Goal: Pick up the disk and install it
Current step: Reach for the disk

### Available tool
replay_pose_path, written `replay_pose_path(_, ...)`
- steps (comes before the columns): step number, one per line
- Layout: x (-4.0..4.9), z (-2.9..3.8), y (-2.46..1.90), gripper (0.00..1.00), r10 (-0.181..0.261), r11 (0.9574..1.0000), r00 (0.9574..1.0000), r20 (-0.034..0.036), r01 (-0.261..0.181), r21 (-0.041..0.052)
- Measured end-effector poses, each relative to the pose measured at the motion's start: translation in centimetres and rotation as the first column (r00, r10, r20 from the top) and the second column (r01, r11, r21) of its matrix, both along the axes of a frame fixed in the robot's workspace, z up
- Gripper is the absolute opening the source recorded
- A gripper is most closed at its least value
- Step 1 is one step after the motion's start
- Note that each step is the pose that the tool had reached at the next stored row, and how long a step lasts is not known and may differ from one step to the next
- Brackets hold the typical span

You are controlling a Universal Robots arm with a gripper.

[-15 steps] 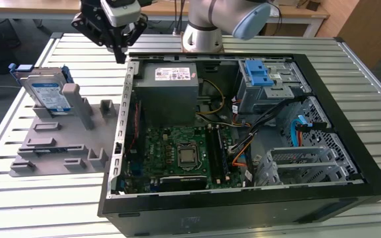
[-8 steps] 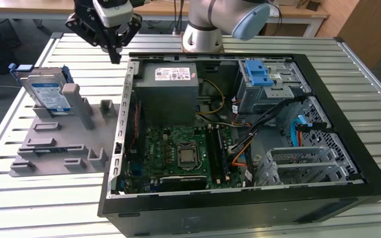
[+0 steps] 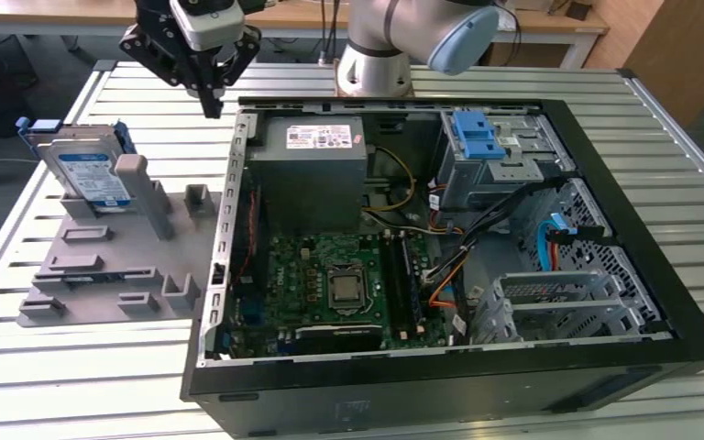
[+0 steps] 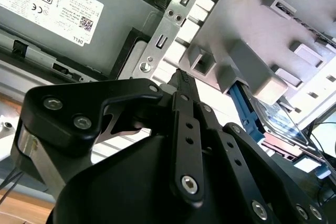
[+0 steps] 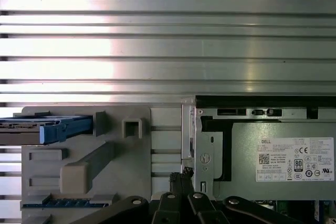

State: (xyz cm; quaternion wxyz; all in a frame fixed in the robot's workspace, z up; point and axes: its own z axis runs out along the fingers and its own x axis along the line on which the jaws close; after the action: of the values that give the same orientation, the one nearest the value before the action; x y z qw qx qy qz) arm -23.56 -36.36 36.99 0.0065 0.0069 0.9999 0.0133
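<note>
Disk (image 3: 93, 174): stands upright on its edge in a slot at the far end of a grey fixture (image 3: 107, 266), at the exterior view's left. Its white-and-blue label faces the camera and the blue carrier frame runs along its edges. The fixture lies flat on the slatted metal desk (image 3: 83, 390). In the first wrist view the disk (image 5: 52, 128) is seen edge-on, seated in the fixture.

Gripper (image 3: 214, 108): upper left of the exterior view, pointing down, fingers pressed together on themselves. It hangs between the fixture and the computer case (image 3: 450, 371), just beside the case's far left corner wall and well apart from the disk. Both wrist views confirm the tips meet close to that wall (image 5: 184, 178).

Computer case: lies open on the desk, centre to right of the exterior view. The power supply (image 3: 315, 170) sits at its upper left, the motherboard (image 3: 327, 284) below it, and a blue latch (image 3: 480, 137) on the drive cage at upper right.
</note>
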Motion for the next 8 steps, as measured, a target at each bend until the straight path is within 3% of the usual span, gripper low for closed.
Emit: replay_pose_path(8, -0.29, -0.04, 0.61, 0.11, 0.022, 0.9998, 0.9998, 0.0001, -0.022, 0.0001)
